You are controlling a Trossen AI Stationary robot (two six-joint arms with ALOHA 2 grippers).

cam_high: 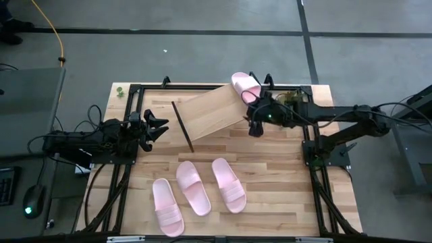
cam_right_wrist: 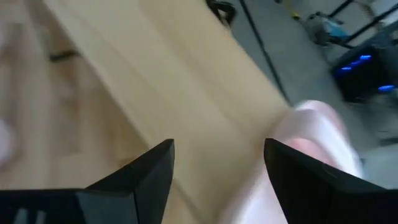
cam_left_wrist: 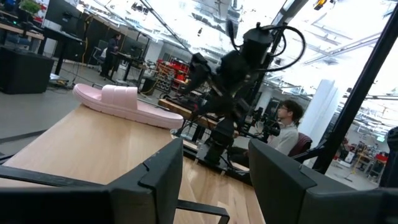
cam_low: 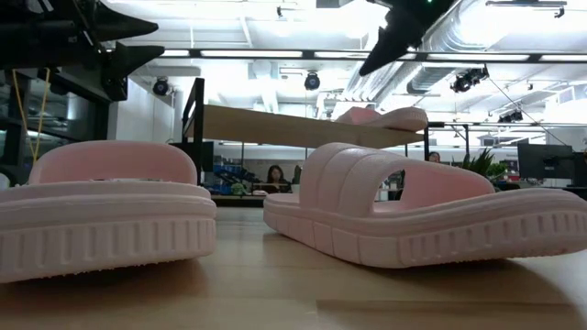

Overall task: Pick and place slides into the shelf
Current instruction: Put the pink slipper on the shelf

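Observation:
Three pale pink slides lie sole-down on the near half of the table (cam_high: 167,206) (cam_high: 193,187) (cam_high: 229,183). A fourth slide (cam_high: 245,86) lies on the far right end of the shelf (cam_high: 209,111), a light-wood board standing askew on black legs. It also shows in the low view (cam_low: 385,117) and the left wrist view (cam_left_wrist: 124,102). My right gripper (cam_high: 255,128) hovers open beside the shelf's right end, just near of that slide (cam_right_wrist: 311,143). My left gripper (cam_high: 162,128) waits open at the table's left, pointing at the shelf.
The black frame rails (cam_high: 310,145) run along both sides of the table. Bare tabletop (cam_high: 283,196) lies right of the three slides. People sit in the room beyond the table (cam_left_wrist: 286,124) (cam_low: 273,174).

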